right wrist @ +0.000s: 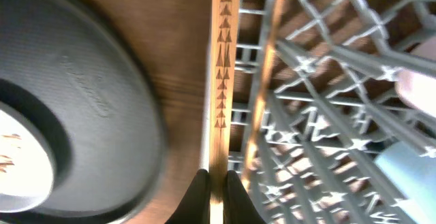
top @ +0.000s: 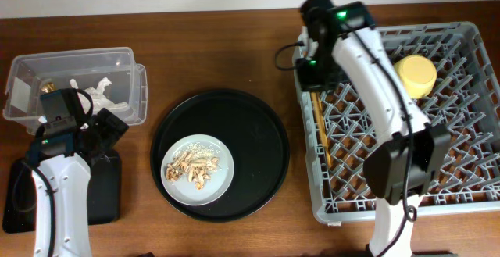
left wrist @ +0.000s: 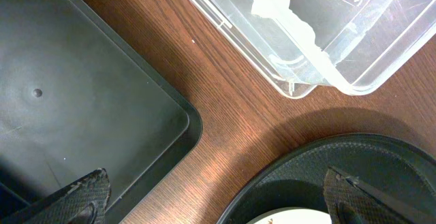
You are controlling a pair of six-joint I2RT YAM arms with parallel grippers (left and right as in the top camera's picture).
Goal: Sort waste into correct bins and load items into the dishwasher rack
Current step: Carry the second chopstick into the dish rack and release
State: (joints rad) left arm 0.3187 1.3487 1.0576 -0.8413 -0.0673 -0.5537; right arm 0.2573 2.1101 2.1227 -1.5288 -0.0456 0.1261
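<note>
**Clear tub** (top: 72,81): stands at the far left of the table. It holds crumpled white paper (top: 95,90) and a gold bit (top: 48,87). In the left wrist view the paper lies against the tub's near wall.

**Black rectangular tray** (top: 105,190): lies in front of the tub, partly under the left arm. The portion seen in the left wrist view is bare.

**Round black tray** (top: 258,144): sits at the table's centre. It carries the grey-white plate (top: 222,180). Tan food scraps (top: 194,165) with pale crumbs are heaped on the plate.

**Dishwasher rack** (top: 461,132): occupies the right side of the table. The yellow-green bowl (top: 416,76) rests among the pegs near the far edge. The chopsticks (top: 318,124) lie along the rack's left edge, next to the round black tray. The right wrist view also shows a pale-blue shape (right wrist: 409,176) and a pink shape (right wrist: 419,88) in the rack, both too blurred to identify.

**Left gripper** (left wrist: 218,207): hangs above bare wood between the clear tub, the black rectangular tray and the round black tray. The jaws are spread wide and hold nothing.

**Right gripper** (right wrist: 218,183): positioned at the rack's left edge. The fingers (right wrist: 199,197) are closed to a narrow gap and pinch one patterned chopstick. The second stick lies just beside it, over the lattice.
</note>
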